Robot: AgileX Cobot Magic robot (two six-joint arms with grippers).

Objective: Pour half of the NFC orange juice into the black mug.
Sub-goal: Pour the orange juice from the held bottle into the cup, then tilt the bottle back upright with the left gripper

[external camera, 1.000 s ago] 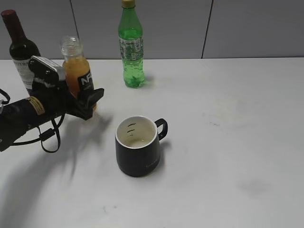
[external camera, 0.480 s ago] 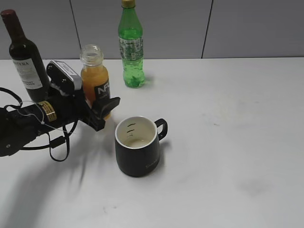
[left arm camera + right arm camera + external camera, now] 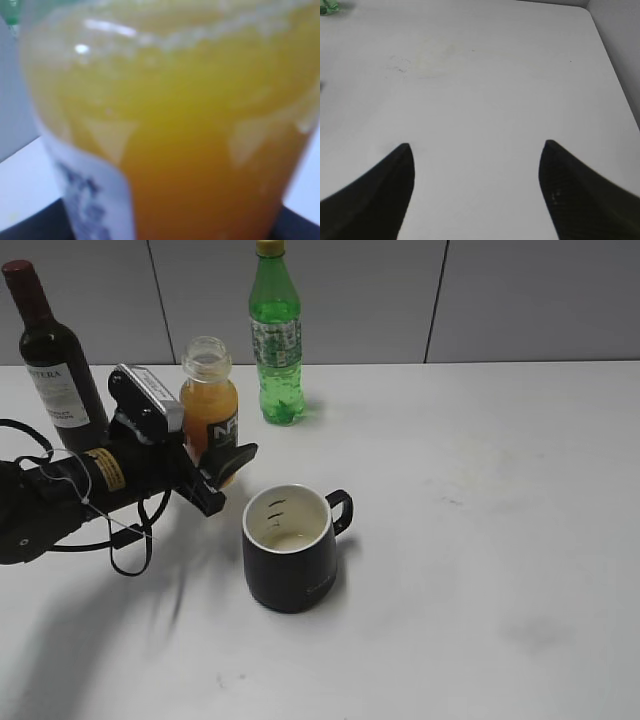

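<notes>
1. We saw the left gripper (image 3: 215, 465) clamped around the lower body of the NFC orange juice (image 3: 209, 405), its dark fingers (image 3: 232, 458) closed on the black label. The bottle was held upright or nearly so, raised just left of and behind the black mug (image 3: 290, 550).
2. In the left wrist view the bottle (image 3: 170, 130) filled almost the whole picture, cloudy orange to near the top, so we judged it close to full and uncapped.
3. The mug stood apart from the bottle, handle to the right, with a little pale residue at the bottom of its white inside.
4. We judged the main risk to be spilling: a full, wide-necked bottle tipped before its mouth was over the mug's rim would pour onto the table (image 3: 480, 540).
5. A fast tilt could also send out more than half, since the level was hard to track.
6. The grip sat low on a smooth label, so we thought the bottle might slip or rotate as it tilted.
7. The right gripper (image 3: 475, 165) hung open over bare table, holding nothing.
8. The surface was a white tabletop with faint smudges, against grey wall panels. A wine bottle (image 3: 50, 355) stood behind the left arm, close enough to be knocked, and a green soda bottle (image 3: 276, 340) stood further back.
</notes>
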